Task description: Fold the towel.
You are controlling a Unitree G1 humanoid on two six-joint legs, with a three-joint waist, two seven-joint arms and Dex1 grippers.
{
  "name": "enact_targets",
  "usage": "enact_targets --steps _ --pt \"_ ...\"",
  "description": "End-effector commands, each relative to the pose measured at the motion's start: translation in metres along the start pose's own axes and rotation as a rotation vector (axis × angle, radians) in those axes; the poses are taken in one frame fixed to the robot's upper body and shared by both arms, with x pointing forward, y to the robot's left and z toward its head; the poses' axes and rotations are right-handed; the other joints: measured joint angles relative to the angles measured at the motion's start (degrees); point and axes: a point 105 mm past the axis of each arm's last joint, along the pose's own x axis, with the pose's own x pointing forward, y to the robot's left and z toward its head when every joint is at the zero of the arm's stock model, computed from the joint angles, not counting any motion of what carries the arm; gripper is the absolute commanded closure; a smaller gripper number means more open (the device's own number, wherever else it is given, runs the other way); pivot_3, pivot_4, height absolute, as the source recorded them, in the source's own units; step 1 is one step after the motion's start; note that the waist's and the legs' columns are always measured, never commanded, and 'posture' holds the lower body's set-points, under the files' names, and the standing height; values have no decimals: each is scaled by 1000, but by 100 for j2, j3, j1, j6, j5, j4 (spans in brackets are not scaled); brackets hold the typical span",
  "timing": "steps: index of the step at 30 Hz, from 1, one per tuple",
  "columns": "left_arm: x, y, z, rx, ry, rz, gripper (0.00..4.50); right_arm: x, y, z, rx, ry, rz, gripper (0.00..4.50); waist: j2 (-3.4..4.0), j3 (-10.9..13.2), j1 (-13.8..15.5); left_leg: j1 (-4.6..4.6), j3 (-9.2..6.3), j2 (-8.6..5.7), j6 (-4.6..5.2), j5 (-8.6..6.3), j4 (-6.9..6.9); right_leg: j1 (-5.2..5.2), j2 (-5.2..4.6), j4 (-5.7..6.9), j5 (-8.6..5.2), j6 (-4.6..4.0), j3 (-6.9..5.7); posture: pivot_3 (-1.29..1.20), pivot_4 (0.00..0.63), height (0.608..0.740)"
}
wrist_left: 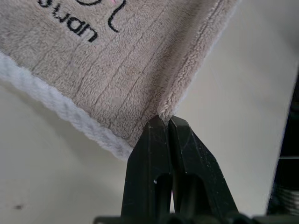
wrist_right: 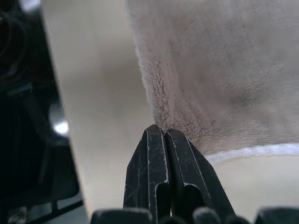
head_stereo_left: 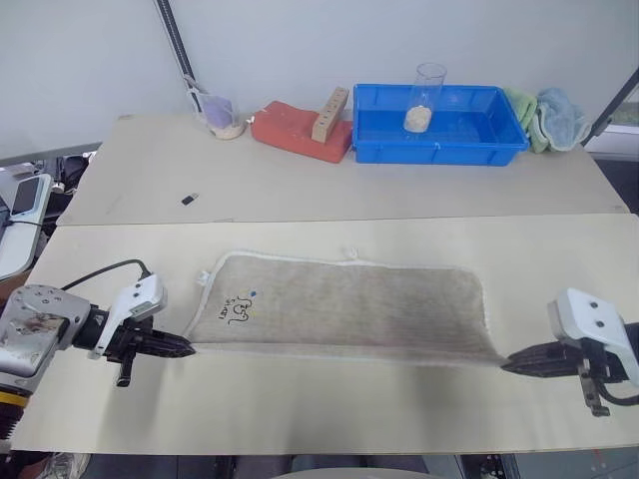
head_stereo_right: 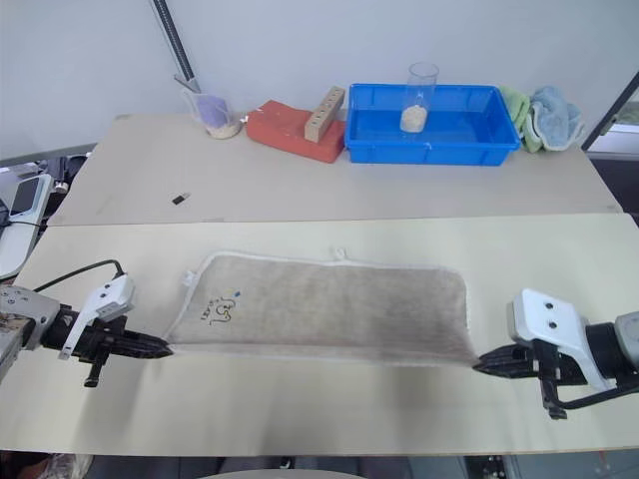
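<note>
- Watching from my station, I saw the towel (head_stereo_left: pixel 344 305) with its near edge lifted off the near table (head_stereo_left: pixel 300 399), folded into a long strip and stretched between my two pincers.
- My left gripper (head_stereo_left: pixel 185 348) had its two black fingers pressed fully together on the towel's near left corner, the tips right at the spot where the white corded hem (wrist_left: pixel 60 109) met the beige pile.
- Just beyond that pincer's tips the embroidered black lettering (head_stereo_left: pixel 236 308) showed on the cloth.
- My right gripper (head_stereo_left: pixel 509 363) was likewise clamped tight, pinching the towel's near right corner, with the fluffy pile bunching slightly at the tips in the wrist view.
- Both pincers were raised above the table surface, pointing inward toward each other along the towel's near edge.
- Far beyond both pincers, on the rear table, stood a blue bin (head_stereo_left: pixel 439 125) with a clear cup (head_stereo_left: pixel 424 98) in it, a red block (head_stereo_left: pixel 300 131) beside it, and green and light-blue cloths (head_stereo_left: pixel 547 117) past the bin.
</note>
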Motion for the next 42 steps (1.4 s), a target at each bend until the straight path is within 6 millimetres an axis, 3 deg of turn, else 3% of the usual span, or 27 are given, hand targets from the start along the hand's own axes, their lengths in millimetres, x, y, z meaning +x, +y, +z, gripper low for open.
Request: enact_targets --steps 1,9,17,22,28,42 --pt "-12 7 22 1 -61 42 4500 -11 -14 14 44 -42 -59 4487 -4 2 6 0 0 -1 0 0 0 0 0 0 0 0 -1 0 150 740" --pt "-32 34 64 -45 -140 79 4500 -22 -39 25 201 -126 -105 4487 -8 4 23 -4 -3 -8 2 -1 2 -3 1 -6 2 -3 -9 0 150 740" --pt "-5 61 97 -16 -121 71 4500 -8 -62 12 299 -138 -151 4487 -10 5 1 -7 -2 -10 3 -1 10 -6 4 3 2 -3 -10 0 150 740" --pt "1 74 100 -34 -125 101 4500 -3 -75 4 338 -133 -188 4487 -11 6 -72 -12 -3 -9 3 0 12 -16 5 14 2 -3 -10 0 150 740" --pt "-6 94 103 -97 -182 183 4500 1 -97 -4 368 -144 -249 4487 -12 6 -129 -9 -4 -10 6 2 19 -15 4 20 2 -3 -11 0 150 740" --pt "12 113 104 -131 -216 258 4500 13 -121 -4 370 -151 -282 4487 -10 5 -125 -11 -5 -12 7 3 22 -20 3 28 2 -3 -13 0 150 740"
